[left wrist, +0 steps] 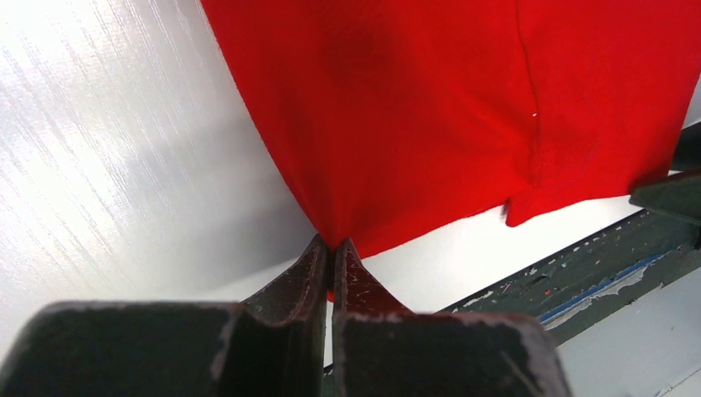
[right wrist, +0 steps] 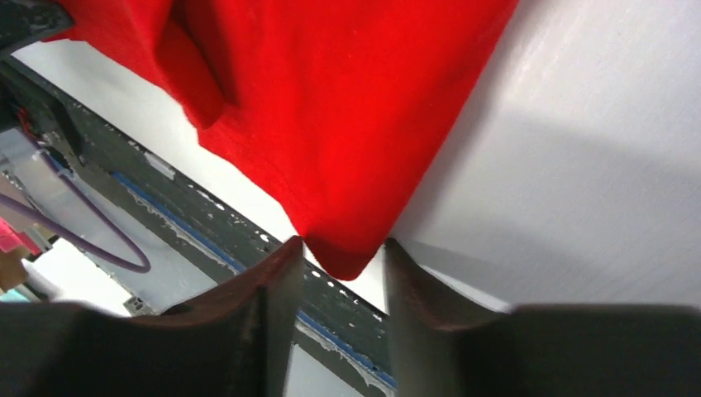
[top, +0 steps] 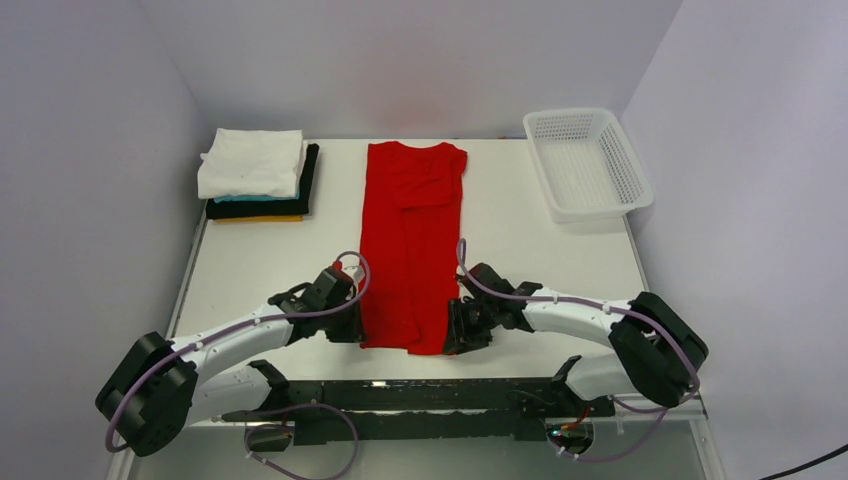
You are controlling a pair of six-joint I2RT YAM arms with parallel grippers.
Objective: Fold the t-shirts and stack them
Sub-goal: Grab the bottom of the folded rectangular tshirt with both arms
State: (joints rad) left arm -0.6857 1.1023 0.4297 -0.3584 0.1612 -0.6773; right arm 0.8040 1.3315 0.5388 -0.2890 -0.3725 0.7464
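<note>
Here the left gripper [left wrist: 331, 251] is pinched tight on one hem corner of the red t-shirt [top: 412, 235]. The right gripper [right wrist: 343, 258] stands parted, the other hem corner between its fingers. The shirt stretches away from both across the table [top: 280, 255], and the folded shirts [top: 253, 165] lie far beyond the left gripper.

White arms [top: 235, 335] carry black joints [top: 150, 392] and purple cables [top: 461, 258] (left pincer [left wrist: 331, 243] scuffed).

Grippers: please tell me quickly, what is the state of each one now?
Left gripper: closed on a near corner of the red t-shirt.
Right gripper: open, jaws apart around the shirt's other near corner, not pinching it.
</note>
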